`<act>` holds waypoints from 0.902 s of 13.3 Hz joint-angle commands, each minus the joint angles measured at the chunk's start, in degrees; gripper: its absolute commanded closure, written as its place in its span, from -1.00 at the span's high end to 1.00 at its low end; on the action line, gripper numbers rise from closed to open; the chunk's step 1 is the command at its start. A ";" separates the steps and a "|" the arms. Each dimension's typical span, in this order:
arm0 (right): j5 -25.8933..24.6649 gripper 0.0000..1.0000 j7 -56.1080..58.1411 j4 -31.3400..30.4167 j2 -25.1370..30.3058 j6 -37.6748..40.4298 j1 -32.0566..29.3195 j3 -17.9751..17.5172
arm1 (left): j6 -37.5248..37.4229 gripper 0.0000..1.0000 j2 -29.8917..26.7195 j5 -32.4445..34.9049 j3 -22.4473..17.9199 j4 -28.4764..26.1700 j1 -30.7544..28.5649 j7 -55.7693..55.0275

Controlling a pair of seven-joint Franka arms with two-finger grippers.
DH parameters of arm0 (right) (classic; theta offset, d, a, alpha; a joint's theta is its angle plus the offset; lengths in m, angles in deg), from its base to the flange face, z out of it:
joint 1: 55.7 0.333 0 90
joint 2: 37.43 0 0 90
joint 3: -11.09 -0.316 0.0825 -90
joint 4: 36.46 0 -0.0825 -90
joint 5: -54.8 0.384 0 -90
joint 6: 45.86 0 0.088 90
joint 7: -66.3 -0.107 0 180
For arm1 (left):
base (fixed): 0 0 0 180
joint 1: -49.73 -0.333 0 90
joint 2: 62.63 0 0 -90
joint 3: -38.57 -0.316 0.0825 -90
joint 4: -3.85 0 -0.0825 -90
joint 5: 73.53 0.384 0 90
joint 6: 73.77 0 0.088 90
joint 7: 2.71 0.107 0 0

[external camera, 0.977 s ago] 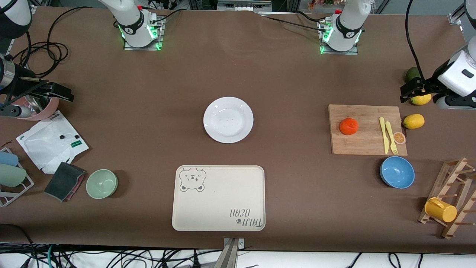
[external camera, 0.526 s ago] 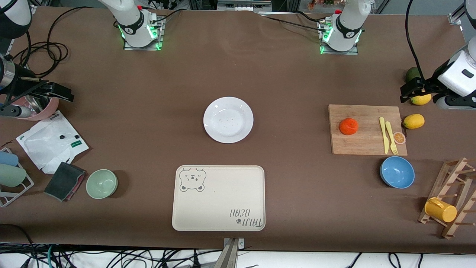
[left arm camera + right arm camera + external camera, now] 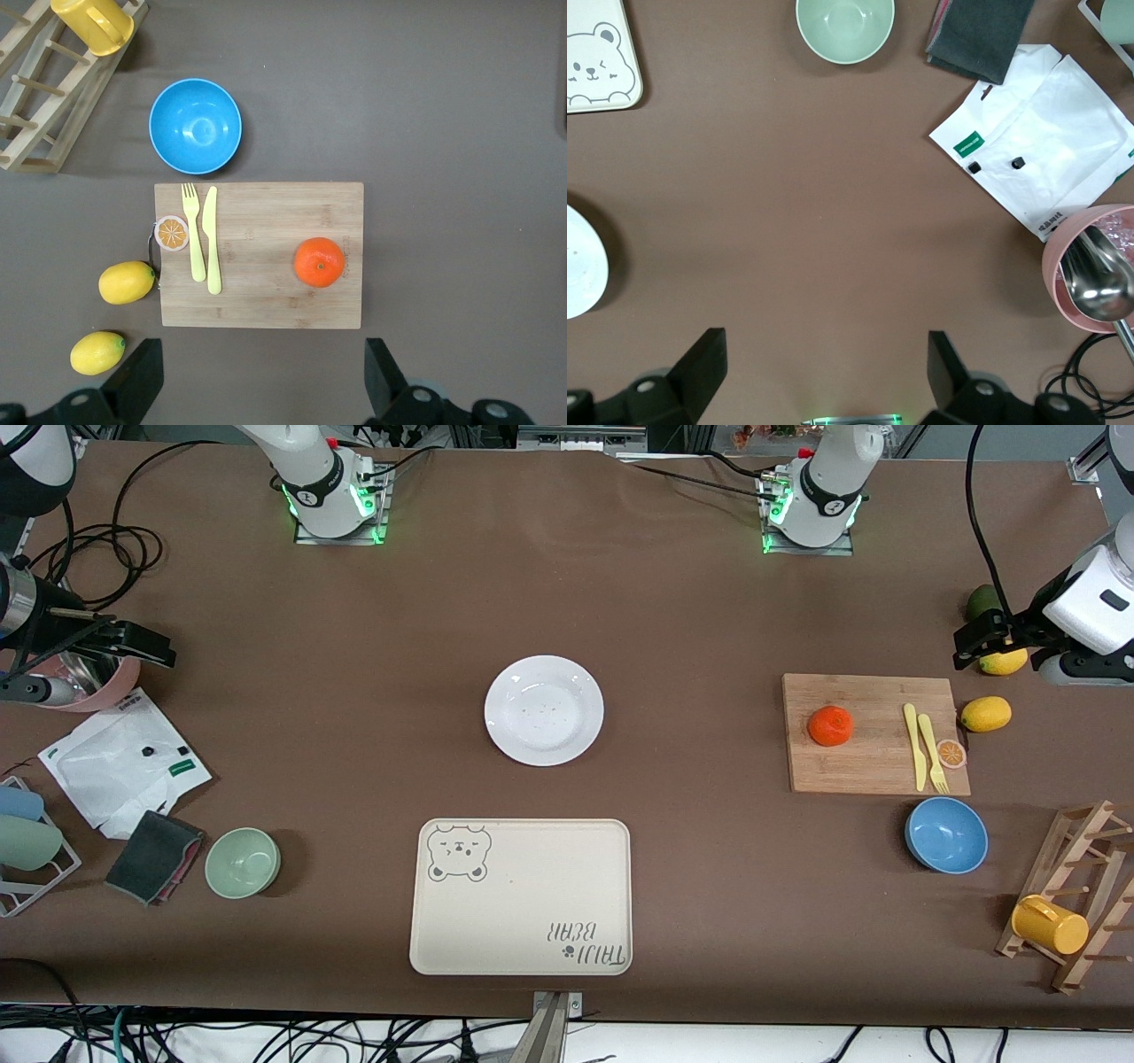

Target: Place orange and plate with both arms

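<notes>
On the wooden cutting board point(image 3: 875, 733), toward the left arm's end of the table: the orange point(image 3: 831, 725), resting alone on the part of the board that lies toward the plate, touched by nothing. Well apart from it on the same board, a yellow plastic knife point(image 3: 912, 744) and fork point(image 3: 930, 751) lying side by side, with an orange-slice disc point(image 3: 951, 754) at the board's edge just beside them. In the middle of the table, the plate point(image 3: 544, 710), white, with nothing on it, farther from the front camera than the bear-print tray point(image 3: 521, 896). Nearer to the camera than the board, a blue bowl point(image 3: 946, 834); just off the board's end, a lemon point(image 3: 986, 714). Up in the air over the table at that end, above a second lemon point(image 3: 1004, 662): the left gripper point(image 3: 973, 642), jaws spread wide and holding nothing, the orange plainly in its wrist view well beyond the two fingers point(image 3: 133, 385). Over the table at the right arm's end, beside a pink bowl point(image 3: 97, 689) with a metal spoon point(image 3: 1097, 282) in it: the right gripper point(image 3: 142, 646), likewise spread wide with nothing between its fingers point(image 3: 700, 367). Nearer the camera at that end, a white pouch point(image 3: 120, 766), a dark cloth point(image 3: 155, 856) and a green bowl point(image 3: 243, 862).
</notes>
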 commanded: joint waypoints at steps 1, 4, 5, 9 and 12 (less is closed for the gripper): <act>1.03 1.00 0.87 1.21 -0.43 0.83 -0.41 0.09 | -0.85 1.00 -0.11 -0.75 -0.27 0.60 -0.11 1.48; 1.03 1.00 0.87 1.21 -0.43 0.83 -0.41 0.09 | -0.85 1.00 -0.11 -0.75 -0.27 0.60 -0.11 1.48; 1.03 1.00 0.87 1.21 -0.43 0.83 -0.41 0.09 | -0.85 1.00 -0.11 -0.75 -0.27 0.60 -0.11 1.48; 1.03 1.00 0.87 1.21 -0.43 0.74 -0.41 0.09 | -0.85 1.00 -0.11 -0.93 -0.27 0.60 -0.11 1.40; 1.03 1.00 0.87 1.21 -0.43 0.83 -0.41 0.09 | -1.73 1.00 0.85 -1.19 0.17 0.07 0.85 1.05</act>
